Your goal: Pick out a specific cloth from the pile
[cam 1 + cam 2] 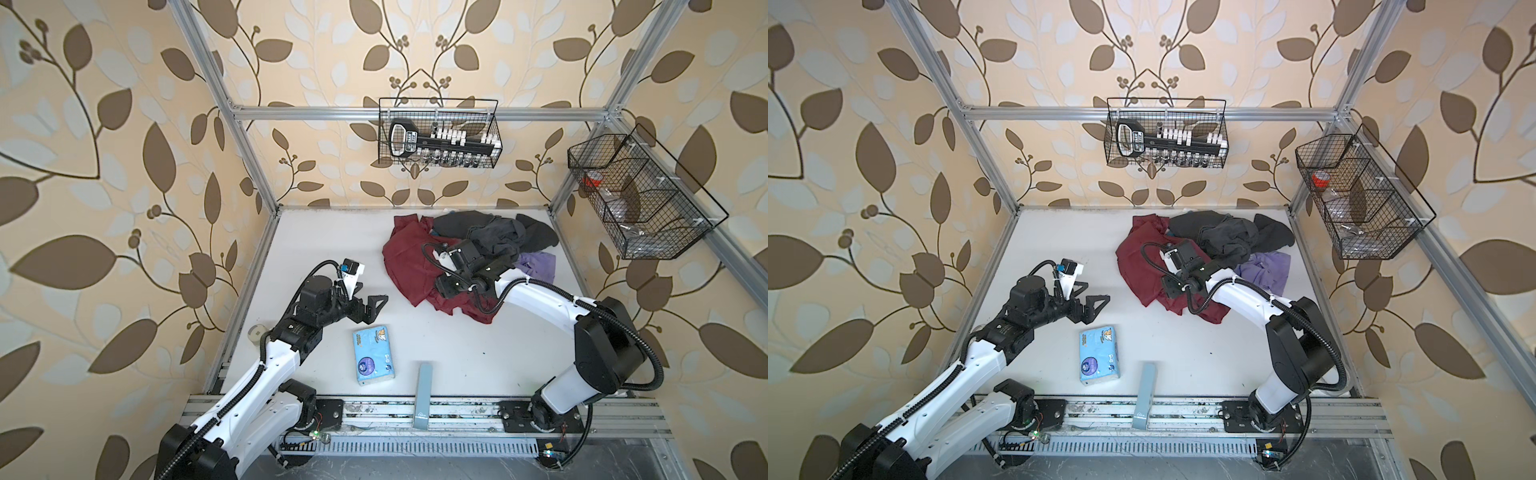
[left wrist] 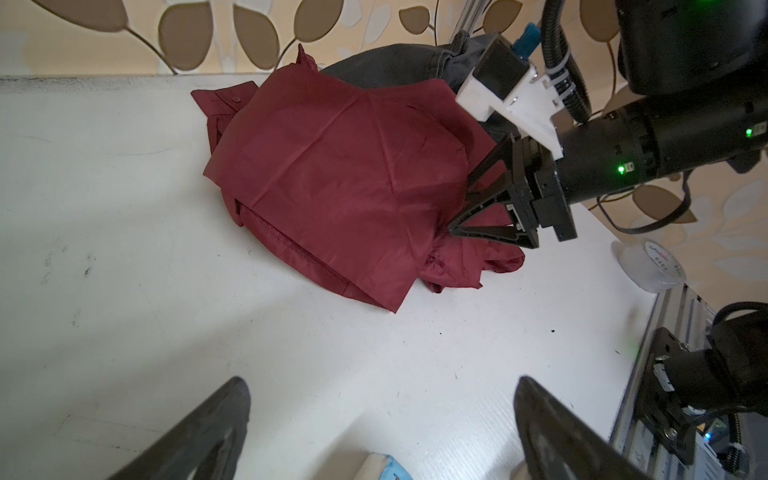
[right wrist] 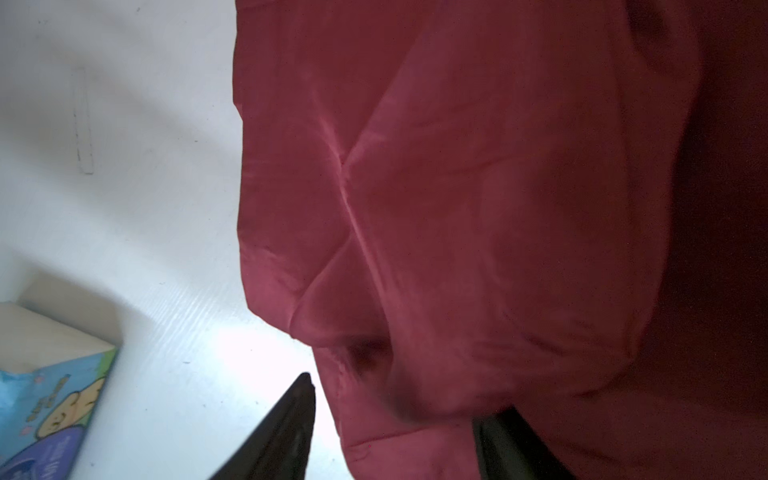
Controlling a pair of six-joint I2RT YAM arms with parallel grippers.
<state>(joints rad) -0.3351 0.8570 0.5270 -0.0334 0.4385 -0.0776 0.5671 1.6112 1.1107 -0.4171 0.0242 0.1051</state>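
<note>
The maroon cloth (image 1: 402, 258) lay crumpled on the far right part of the white counter (image 1: 316, 249), butted up against the left side of the pile (image 1: 494, 235) of dark grey and lilac stuff. It looked thin and a bit shiny, creased all over, with a stitched hem showing. The right tool (image 2: 459, 210) sat on its near edge, jaws apart, fabric bunched between them but not clamped. The left tool (image 1: 371, 296) hung wide open and empty over bare counter. Blue tissue pack (image 1: 374, 355) lay up front. Leaf wallpaper (image 1: 104, 166) all round, and a wire basket (image 1: 384, 137) on the back rail.

arms (image 1: 257, 374): white shells, black joints | cables (image 2: 561, 50): black, corrugated | pincer fingers (image 2: 220, 415): black, triangular
</note>
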